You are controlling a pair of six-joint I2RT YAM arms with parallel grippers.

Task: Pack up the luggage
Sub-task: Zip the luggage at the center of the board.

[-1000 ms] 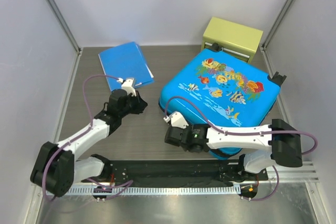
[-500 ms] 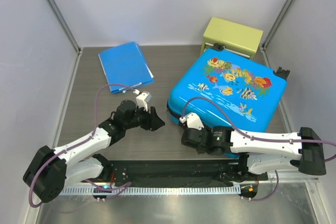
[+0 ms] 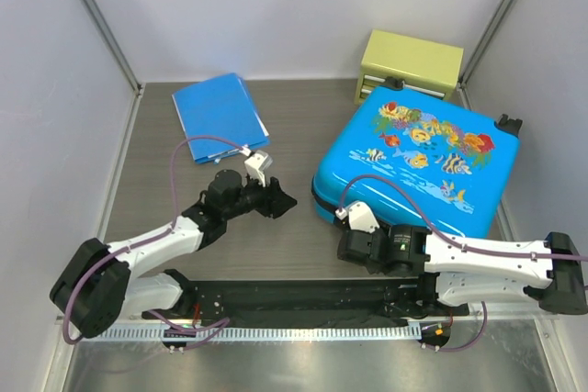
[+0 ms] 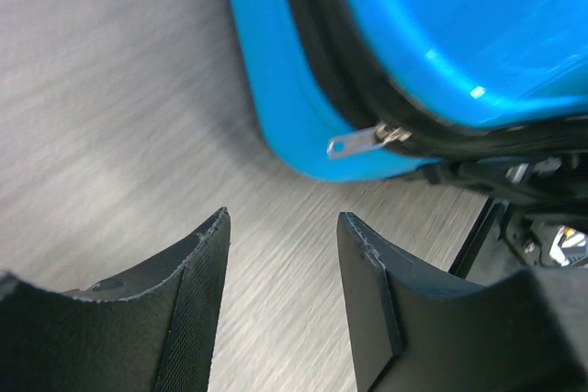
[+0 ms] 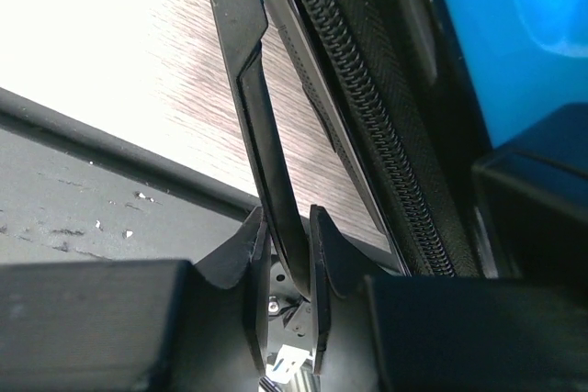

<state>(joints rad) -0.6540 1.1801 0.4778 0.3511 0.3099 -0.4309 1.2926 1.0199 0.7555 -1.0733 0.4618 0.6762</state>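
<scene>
The luggage (image 3: 418, 167), bright blue with cartoon fish, lies flat and closed at the right of the table. My right gripper (image 3: 346, 244) is at its near-left edge, shut on the black carry handle (image 5: 266, 135), which runs down between the jaws (image 5: 287, 218) beside the black zipper (image 5: 358, 71). My left gripper (image 3: 285, 201) is open and empty just left of the luggage's corner. In the left wrist view its jaws (image 4: 283, 218) face the blue shell (image 4: 276, 89), and a silver zipper pull (image 4: 358, 141) sticks out a little beyond them.
A flat blue folder (image 3: 219, 115) lies at the back left. A yellow-green drawer box (image 3: 409, 66) stands behind the luggage against the back wall. The black base rail (image 3: 294, 298) runs along the near edge. Side walls close in left and right.
The luggage has slid to the right, drawn by my right gripper on its handle. My left gripper has opened and moved right toward the luggage's corner.
</scene>
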